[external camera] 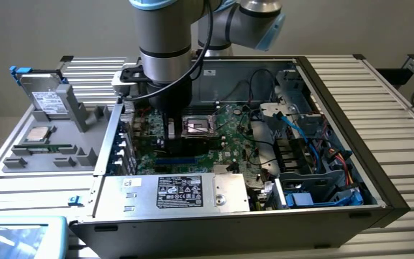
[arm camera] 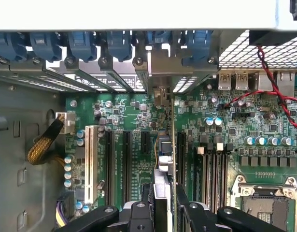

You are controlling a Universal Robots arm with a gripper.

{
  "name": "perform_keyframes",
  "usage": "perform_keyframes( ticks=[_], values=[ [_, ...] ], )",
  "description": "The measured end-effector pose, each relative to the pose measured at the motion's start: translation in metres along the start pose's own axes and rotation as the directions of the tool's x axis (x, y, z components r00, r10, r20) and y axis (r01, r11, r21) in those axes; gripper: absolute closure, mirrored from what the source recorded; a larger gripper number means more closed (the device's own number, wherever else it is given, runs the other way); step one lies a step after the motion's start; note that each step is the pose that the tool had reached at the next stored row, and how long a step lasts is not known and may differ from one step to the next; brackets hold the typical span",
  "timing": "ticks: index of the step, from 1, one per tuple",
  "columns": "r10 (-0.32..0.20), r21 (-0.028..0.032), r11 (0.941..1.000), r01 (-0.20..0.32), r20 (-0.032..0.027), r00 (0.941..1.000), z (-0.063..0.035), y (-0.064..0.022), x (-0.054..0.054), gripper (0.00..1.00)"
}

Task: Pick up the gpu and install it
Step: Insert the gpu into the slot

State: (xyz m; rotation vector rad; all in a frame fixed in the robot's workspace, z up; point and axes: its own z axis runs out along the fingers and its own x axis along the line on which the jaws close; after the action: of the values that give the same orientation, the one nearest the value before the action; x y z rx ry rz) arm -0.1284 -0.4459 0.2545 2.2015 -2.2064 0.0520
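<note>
On the exterior view's left, a grey tray (external camera: pixel 84 121) sits by the table's left edge. It carries a hard drive (external camera: pixel 47 100) at its far corner, with a processor (external camera: pixel 38 135) and a RAM stick (external camera: pixel 45 145) nearer its middle. Just beside it lies the open case (external camera: pixel 228 226). The arm (external camera: pixel 162 43) reaches down into the case's left part, close to the rear wall. In the wrist view the gripper (arm camera: pixel 163 195) is clamped at a middling width on the gpu (arm camera: pixel 165 150). The card stands on edge between the fingers, over the black expansion slots (arm camera: pixel 126 164) and just beside the memory slots (arm camera: pixel 206 169). Its far end is close to the rear openings (arm camera: pixel 114 82) under the blue latches (arm camera: pixel 80 43). Whether the card's lower edge has entered a slot cannot be told. The main risk, as I judge it, is misalignment. If the card leans or sits slightly to one side, its edge would land on the slot wall or on nearby capacitors, and pressing would stress the board. Its end could also snag on a rear opening and tilt the card in the grip. Further right are the processor socket (external camera: pixel 196 127) and loose cables (external camera: pixel 264 116), both well apart from the card.
</note>
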Motion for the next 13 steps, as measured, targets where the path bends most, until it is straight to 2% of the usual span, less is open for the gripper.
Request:
perform_keyframes(
  ticks=[7, 13],
  values=[
    [0.000, 0.0029, 1.0000, 0.000, 0.0000, 1.0000, 0.0028, 0.0009, -0.0001, 0.71],
    [0.000, 0.0029, 1.0000, 0.000, -0.0007, 1.0000, 0.0033, 0.0022, -0.0001, 0.71]
  ],
)
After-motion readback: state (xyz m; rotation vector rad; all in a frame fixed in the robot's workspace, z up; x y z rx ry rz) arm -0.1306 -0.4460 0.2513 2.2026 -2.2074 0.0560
